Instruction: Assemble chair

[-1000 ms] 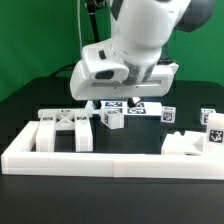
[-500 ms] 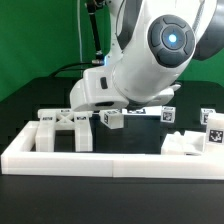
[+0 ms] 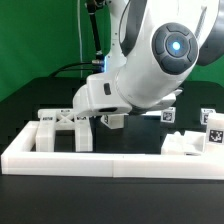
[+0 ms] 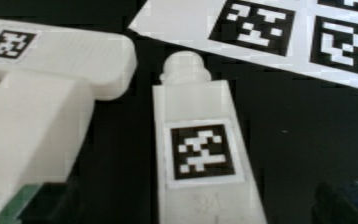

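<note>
Beside X-frame (image 4: 43,100): leg (image 4: 197,140) lies flat | gripper (image 4: 185,202) abv it, jaws wide apart

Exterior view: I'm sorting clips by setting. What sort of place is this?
Likely a robotics lab bench: a green backdrop, a black table, a white border wall and a tagged chair frame.

Shows a long low white border wall (image 3: 100,160) along the front of the black table (image 3: 110,200), turning back at the exterior view's left. Shows the marker board (image 4: 274,30) lying flat, tags up, and a green backdrop (image 3: 30,40) behind.
</note>
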You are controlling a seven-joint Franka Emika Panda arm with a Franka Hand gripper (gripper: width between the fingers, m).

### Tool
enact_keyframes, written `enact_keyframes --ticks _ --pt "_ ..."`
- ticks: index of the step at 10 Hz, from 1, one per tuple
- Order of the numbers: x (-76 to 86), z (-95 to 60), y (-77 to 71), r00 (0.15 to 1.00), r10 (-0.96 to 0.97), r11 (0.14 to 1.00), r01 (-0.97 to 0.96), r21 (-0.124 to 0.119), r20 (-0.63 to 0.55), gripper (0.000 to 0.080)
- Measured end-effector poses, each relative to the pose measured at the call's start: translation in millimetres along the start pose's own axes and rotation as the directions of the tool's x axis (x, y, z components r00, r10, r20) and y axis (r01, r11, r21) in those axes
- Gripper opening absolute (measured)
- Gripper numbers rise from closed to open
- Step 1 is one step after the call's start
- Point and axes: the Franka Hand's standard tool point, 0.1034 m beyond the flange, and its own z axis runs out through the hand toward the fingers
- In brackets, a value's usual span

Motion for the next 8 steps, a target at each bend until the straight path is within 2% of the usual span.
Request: enact_keyframes --ticks 2,8 --pt "4.7 2.9 -4.3 1.0 -0.008 1.0 0.008 -0.004 -0.004 0.0649" --pt "9.3 7.7 -3.5 1.0 -0.01 1.0 0.01 -0.005 -0.009 0.0634"
